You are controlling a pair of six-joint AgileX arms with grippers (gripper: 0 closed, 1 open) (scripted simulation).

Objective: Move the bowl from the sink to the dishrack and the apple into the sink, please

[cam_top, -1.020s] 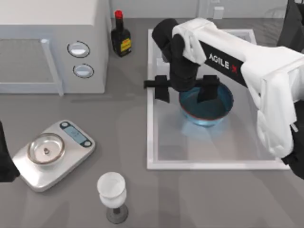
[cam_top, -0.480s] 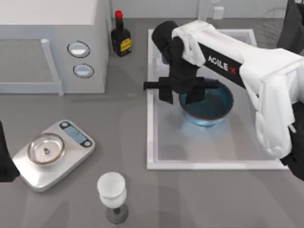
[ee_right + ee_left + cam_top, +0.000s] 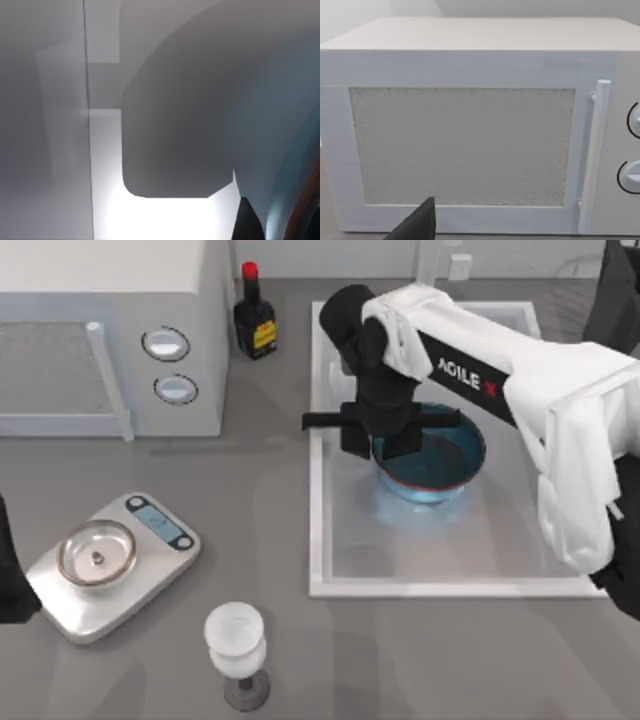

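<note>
Bowl [image 3: 432,460] sits in the sink [image 3: 330,575]; your right gripper [image 3: 378,440] pinches its left rim; left arm parked near-left.

White letters "AGILE" plus a red mark run along the black band of the right arm [image 3: 470,375], upper right of the top view. The bottle [image 3: 255,320] carries a yellow label, but it's unreadable.
</note>
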